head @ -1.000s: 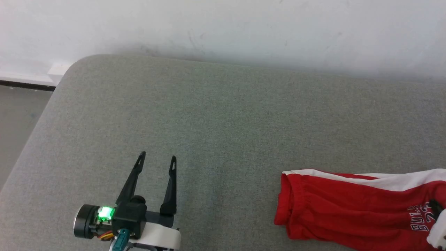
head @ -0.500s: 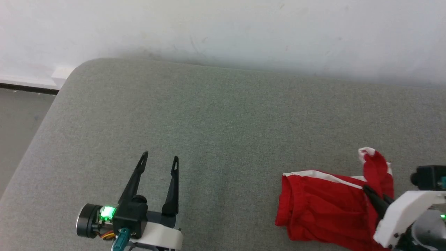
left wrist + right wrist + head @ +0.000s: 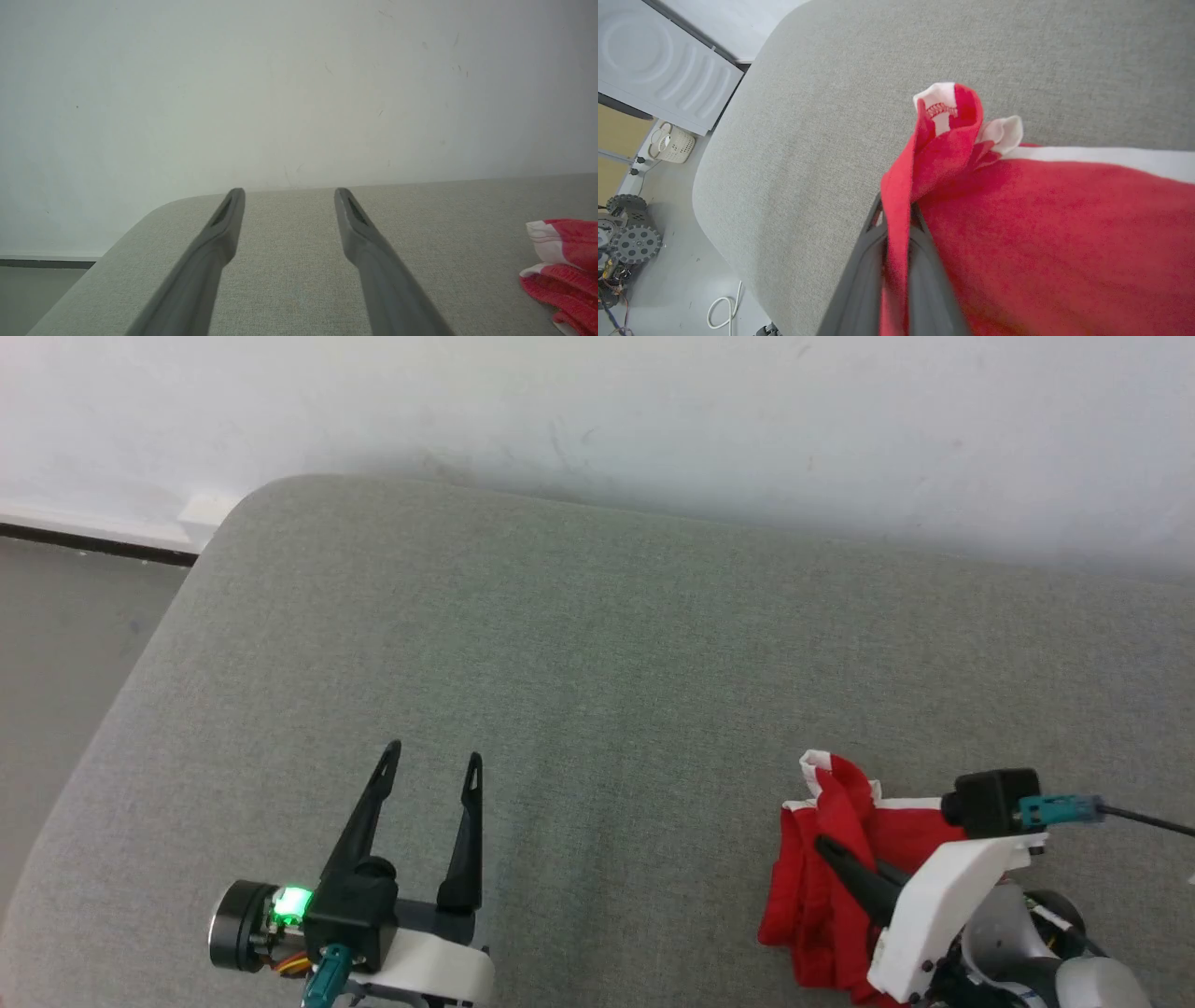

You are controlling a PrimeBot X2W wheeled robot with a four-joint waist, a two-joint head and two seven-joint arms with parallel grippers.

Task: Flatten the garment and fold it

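One fold begins: our right gripper [image 3: 825, 847] doubles the shorts [image 3: 805, 905] over.
A second ago they lay stretched out along the cushion's [image 3: 597, 653] near edge. Now we carry the leg end back over the waistband, fingers pinching a ridge of red cloth. The shorts sit bunched by the near edge, right of middle, so smoothing likely remains. Our left gripper [image 3: 432, 753] waits near that edge's left, fingers spread.

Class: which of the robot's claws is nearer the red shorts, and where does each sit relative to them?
Right. The right claw is shut on a raised fold of the red shorts. The left claw stands open above the grey cushion, well apart, to their left.
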